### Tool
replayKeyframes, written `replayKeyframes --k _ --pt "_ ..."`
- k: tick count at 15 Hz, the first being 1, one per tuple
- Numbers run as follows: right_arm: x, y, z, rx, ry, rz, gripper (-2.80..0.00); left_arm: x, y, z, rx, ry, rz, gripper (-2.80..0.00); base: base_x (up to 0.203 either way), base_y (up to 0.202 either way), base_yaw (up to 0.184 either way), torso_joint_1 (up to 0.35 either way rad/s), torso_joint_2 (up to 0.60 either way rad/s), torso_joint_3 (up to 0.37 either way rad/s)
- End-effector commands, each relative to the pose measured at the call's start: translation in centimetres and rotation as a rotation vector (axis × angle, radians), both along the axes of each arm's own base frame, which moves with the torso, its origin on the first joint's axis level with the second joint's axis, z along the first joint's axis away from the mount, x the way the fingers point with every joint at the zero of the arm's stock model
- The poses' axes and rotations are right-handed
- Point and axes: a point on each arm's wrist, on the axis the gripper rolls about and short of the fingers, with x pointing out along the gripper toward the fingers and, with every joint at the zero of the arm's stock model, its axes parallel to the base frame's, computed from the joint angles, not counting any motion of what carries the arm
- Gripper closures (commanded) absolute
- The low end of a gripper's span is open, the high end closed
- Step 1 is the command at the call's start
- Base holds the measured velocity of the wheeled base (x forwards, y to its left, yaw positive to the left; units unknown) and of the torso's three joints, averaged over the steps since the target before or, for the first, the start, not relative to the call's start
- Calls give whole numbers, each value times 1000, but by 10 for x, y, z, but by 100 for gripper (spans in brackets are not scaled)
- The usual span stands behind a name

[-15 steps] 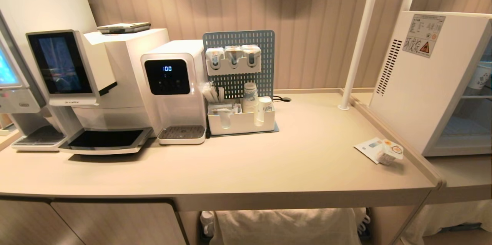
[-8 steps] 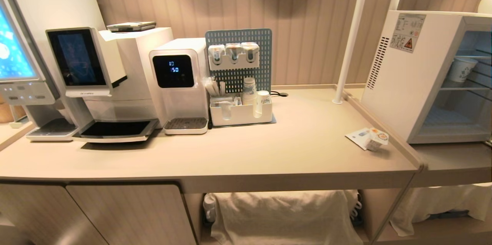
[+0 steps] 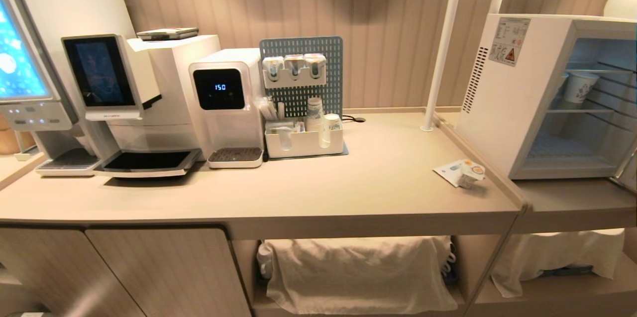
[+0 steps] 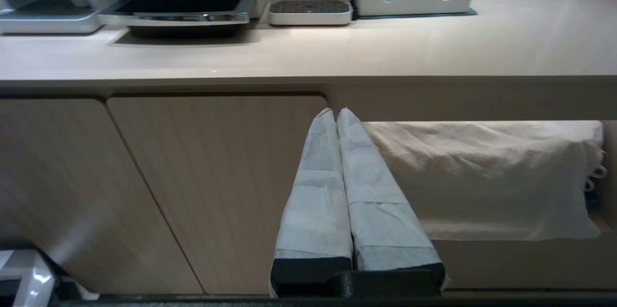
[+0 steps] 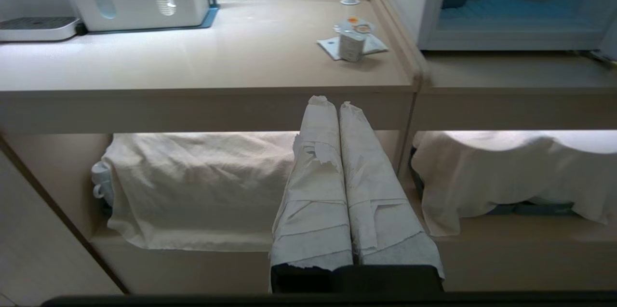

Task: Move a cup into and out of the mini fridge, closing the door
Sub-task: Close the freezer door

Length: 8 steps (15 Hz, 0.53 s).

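The cup [image 3: 471, 173], a short white pot with a yellow-orange lid, stands on a small card near the counter's right edge, just left of the mini fridge [image 3: 502, 103]. The right wrist view also shows the cup [image 5: 351, 43] and the mini fridge [image 5: 424, 13]. The fridge stands open, showing its wire shelves, and only a sliver of the door [image 3: 629, 172] shows at the head view's right edge. My left gripper [image 4: 336, 112] and right gripper [image 5: 337, 101] are both shut and empty. They hang low in front of the counter, below its top, and neither shows in the head view.
A coffee machine [image 3: 109, 88], a water dispenser [image 3: 224, 103] and a white caddy [image 3: 303, 143] with paper cups line the counter's back. A white pole [image 3: 440, 48] rises beside the fridge. A paper cup [image 3: 580, 87] sits on a fridge shelf. Cloth [image 3: 358, 272] covers the lower shelf.
The whole head view has drawn back, so the camera has moved. More of the fridge's open inside now shows. The cup stays on its card.
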Motion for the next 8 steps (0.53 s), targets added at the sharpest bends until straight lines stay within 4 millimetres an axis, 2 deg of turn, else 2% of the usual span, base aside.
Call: replayKeyframes --k 1,8 --pt "0 0 0 -1 3 -1 0 0 0 0 0 1 1 0 0 -192 -2 2 8 0" --pt "0 0 0 -1 4 -1 0 0 0 0 0 0 1 0 0 -196 0 1 3 0"
